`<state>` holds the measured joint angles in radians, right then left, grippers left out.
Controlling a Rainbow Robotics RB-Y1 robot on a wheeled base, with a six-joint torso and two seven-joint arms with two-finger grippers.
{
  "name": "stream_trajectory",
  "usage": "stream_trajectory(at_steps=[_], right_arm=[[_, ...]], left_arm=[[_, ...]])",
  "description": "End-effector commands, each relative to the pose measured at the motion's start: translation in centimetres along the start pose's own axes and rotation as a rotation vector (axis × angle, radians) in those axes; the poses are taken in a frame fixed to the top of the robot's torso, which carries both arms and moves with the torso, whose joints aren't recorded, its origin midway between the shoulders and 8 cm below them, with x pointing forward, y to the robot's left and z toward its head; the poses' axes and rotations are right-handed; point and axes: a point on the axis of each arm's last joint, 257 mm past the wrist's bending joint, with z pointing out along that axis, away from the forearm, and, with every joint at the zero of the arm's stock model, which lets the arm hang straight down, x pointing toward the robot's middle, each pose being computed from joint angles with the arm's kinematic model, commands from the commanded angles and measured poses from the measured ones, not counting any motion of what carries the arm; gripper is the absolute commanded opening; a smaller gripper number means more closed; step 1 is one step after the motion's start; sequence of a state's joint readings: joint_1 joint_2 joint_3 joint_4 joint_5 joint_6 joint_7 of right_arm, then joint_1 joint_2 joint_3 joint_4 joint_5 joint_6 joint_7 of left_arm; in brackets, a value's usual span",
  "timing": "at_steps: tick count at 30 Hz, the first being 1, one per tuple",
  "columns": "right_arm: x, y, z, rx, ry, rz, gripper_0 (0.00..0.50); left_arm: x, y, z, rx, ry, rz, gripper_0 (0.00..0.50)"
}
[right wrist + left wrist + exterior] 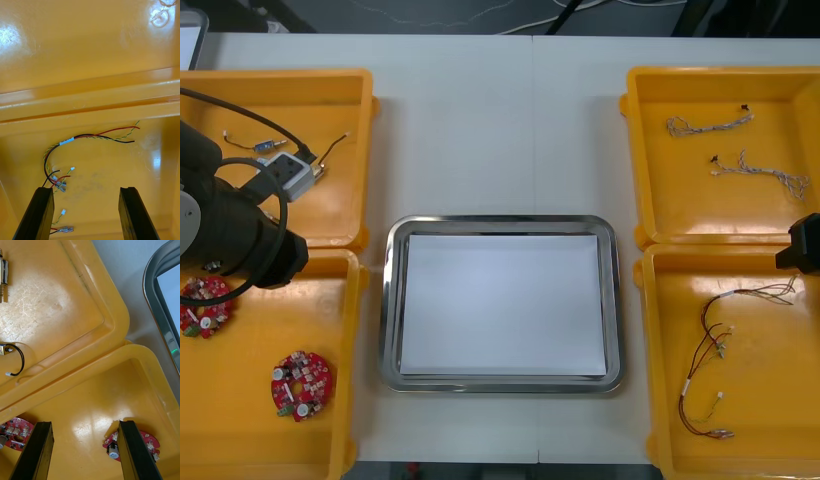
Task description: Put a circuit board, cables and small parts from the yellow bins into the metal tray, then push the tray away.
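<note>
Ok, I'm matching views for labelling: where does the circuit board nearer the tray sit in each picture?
Front view: circuit board in the left near yellow bin, closer to the metal tray.
Left wrist view: partly behind one finger of the open left gripper.
Right wrist view: open right gripper facing a cable instead.
Shared landmark: that tray's rim.

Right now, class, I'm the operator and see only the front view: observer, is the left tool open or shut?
Observer: Open; the left tool hangs over the near left bin.
Operator: What's by it?
Observer: One finger hides part of a red circuit board.
Operator: And the other arm?
Observer: The right tool is open too, with the red and black cable lying just past its fingertips.
</note>
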<state>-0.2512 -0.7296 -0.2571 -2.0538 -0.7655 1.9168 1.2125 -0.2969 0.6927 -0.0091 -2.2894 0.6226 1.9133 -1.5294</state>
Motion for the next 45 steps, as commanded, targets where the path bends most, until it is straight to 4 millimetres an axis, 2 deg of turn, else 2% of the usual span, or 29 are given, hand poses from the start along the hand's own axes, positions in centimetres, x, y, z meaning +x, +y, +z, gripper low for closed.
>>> stream_trajectory(at_steps=[1,45], right_arm=[[-0.7,-1.29,-1.33,0.03,-0.035,-0.021,0.5],[-0.7,-1.29,-1.33,0.03,-0.035,-0.021,0.5]], left_arm=[[0.39,1.24,-1.05,-0.035,-0.009,-0.039,0.5],[0.39,1.24,-1.05,-0.035,-0.009,-0.039,0.5]])
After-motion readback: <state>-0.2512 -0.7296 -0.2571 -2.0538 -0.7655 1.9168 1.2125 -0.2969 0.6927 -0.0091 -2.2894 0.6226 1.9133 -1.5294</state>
